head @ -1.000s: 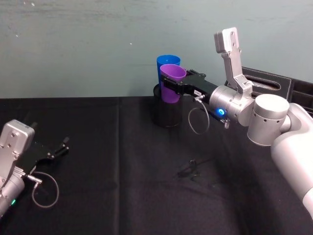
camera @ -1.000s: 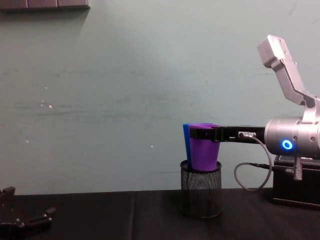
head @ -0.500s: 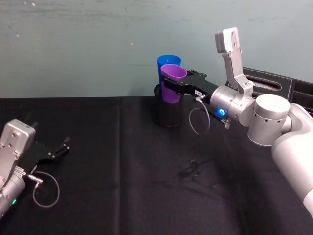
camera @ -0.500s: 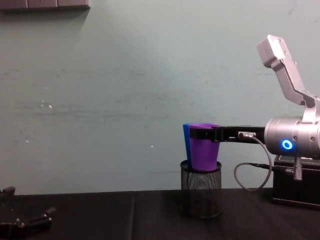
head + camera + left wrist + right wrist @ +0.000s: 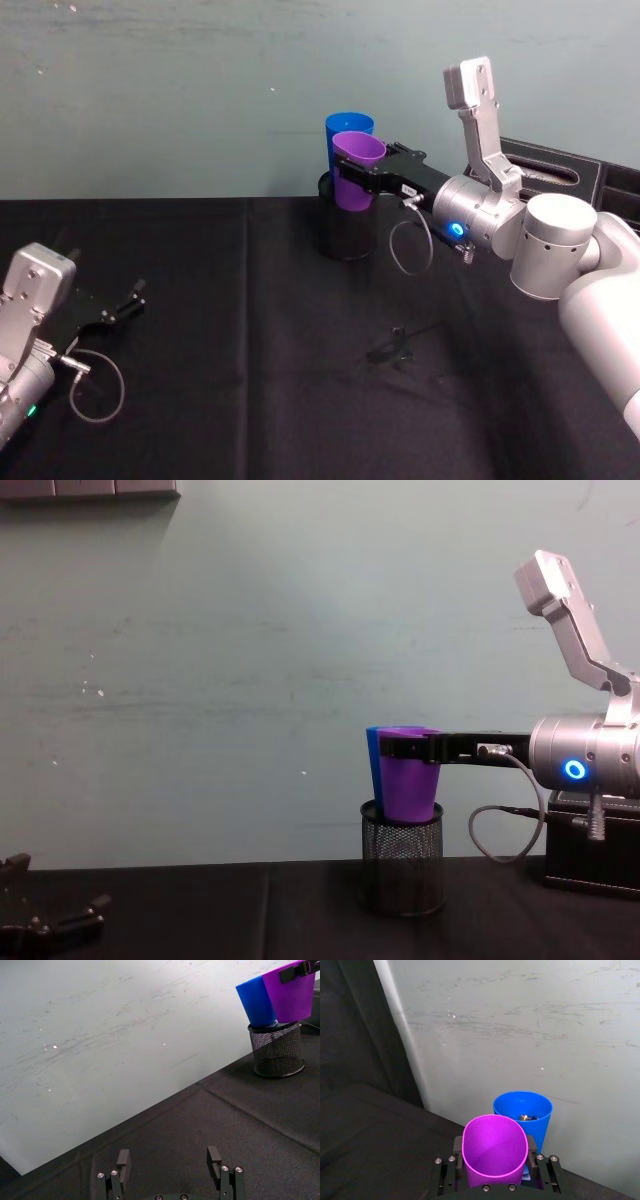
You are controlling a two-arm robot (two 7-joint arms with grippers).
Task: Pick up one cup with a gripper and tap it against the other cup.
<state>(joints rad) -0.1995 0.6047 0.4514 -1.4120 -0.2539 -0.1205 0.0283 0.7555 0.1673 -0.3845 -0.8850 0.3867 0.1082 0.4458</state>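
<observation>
The right tool (image 5: 346, 177) grips the purple cup (image 5: 357, 165) just beside the blue cup (image 5: 346, 126), near the counter's (image 5: 250, 390) far edge. The left tool (image 5: 124, 302) rests spread wide at the left edge.

Held cup (image 5: 357, 168) just in front of a standing cup (image 5: 347, 124) on a pen holder (image 5: 345, 235) at the back of a table (image 5: 250, 400).
The holder stands at the table's back middle, near the wall (image 5: 180, 90). The standing cup sits upright on top of it. The held cup is nearer the robot and slightly right, its base at the holder's rim; whether the cups touch is unclear. The right gripper (image 5: 352, 180) reaches in from the right and clasps it. A box (image 5: 560, 172) sits far right, behind that arm. The left gripper (image 5: 130, 298) lies low at the near left, well apart.
</observation>
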